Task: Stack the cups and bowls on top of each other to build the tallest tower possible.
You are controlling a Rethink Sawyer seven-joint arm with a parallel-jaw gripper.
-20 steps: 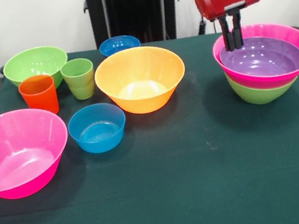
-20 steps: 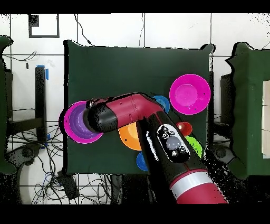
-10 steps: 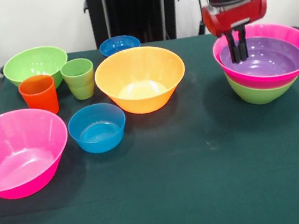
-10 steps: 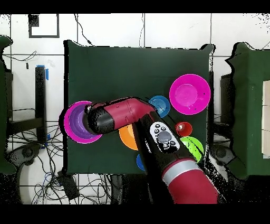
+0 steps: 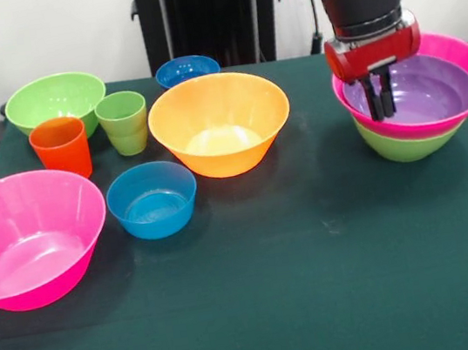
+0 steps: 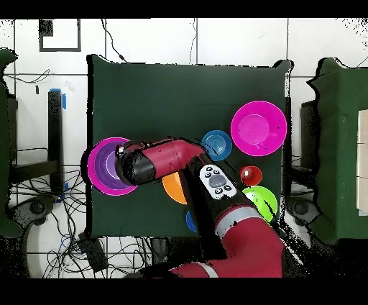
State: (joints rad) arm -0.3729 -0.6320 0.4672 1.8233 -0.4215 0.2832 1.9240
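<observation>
From the front, the gripper (image 5: pixel 381 102) hangs with its fingers close together, nothing between them, at the near rim of the tower (image 5: pixel 418 108), a purple bowl nested in pink on green at the table's (image 5: pixel 321 285) right. Orange bowl (image 5: pixel 220 122), blue bowl (image 5: pixel 152 199), pink bowl (image 5: pixel 28 238) and two cups (image 5: pixel 91 135) stand left. Overhead, the arm (image 6: pixel 172 160) covers part of the tower (image 6: pixel 104 165); the pink bowl (image 6: pixel 259 128) sits well apart.

From above, the arm (image 6: pixel 180 155) hides most of your orange bowl (image 6: pixel 172 188). The pincer (image 5: pixel 380 98) looks pressed together, though you can't be sure.
</observation>
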